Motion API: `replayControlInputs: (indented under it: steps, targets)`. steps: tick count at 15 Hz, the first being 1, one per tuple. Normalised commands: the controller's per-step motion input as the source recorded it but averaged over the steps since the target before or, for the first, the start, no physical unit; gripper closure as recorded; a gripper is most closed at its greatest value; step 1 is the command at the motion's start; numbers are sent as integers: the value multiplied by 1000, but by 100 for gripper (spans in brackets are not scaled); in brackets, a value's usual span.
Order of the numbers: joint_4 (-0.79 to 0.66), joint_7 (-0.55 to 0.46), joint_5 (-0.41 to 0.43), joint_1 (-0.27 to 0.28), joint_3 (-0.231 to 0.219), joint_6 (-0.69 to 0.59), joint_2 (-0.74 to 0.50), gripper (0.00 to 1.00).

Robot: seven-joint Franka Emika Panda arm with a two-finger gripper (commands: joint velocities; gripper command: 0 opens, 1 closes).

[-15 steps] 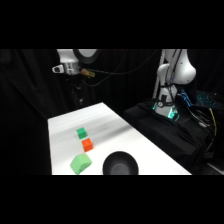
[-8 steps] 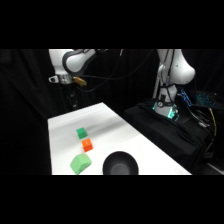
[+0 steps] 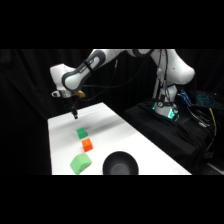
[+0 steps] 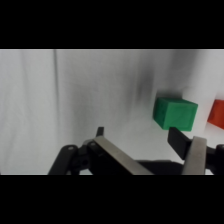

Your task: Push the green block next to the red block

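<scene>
green block point(image 3: 81, 133) lies between gripper point(image 3: 75, 116) (fingers apart, holding nothing) and red block point(image 3: 87, 145), so the push runs straight through.

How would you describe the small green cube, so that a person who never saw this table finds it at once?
On the white table, three coloured blocks form a short line beside the black bowl. The green block is the far one, nearest the gripper, with the red block in front of it. It is sharp-edged and smaller than the rounded pale green block.
</scene>
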Motion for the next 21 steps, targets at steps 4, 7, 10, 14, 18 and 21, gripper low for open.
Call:
replayControlInputs:
  steps: [4,7,10,14,18,21]
  targets:
    - [216,-104,18,-131,109,71,233,0]
    - [148,-111,37,-115,113,82,156,0]
    - [124,-93,42,-70,111,84,109,0]
    - [100,-68,21,-12,89,114,72,0]
    - [12,-42,14,50,78,134,10,0]
    - [-141,-10,6,94,64,161,-105,0]
